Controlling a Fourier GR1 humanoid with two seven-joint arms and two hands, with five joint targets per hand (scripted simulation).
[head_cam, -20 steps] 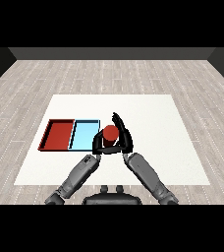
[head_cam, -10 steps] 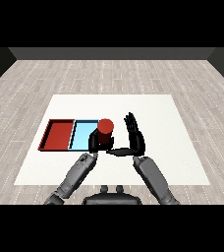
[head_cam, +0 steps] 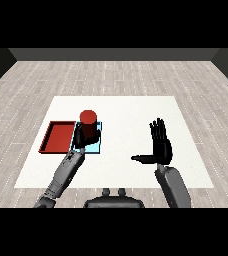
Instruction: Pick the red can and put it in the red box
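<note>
The red can point(head_cam: 88, 121) is upright, held above the light blue tray point(head_cam: 97, 148), with my left hand point(head_cam: 84, 138) curled round its lower part. The red tray point(head_cam: 59, 136) lies just left of the blue one, with nothing in it. My right hand point(head_cam: 160, 146) is well to the right over the bare table, fingers straight and pointing up, thumb stretched out to the left, holding nothing.
The two trays lie side by side on the left half of the white table point(head_cam: 126, 110). Grey wooden floor surrounds the table on all sides.
The left hand has carried the red can leftward, from the table's middle to over the blue tray. The right hand let go of the can and drew away to the right.
</note>
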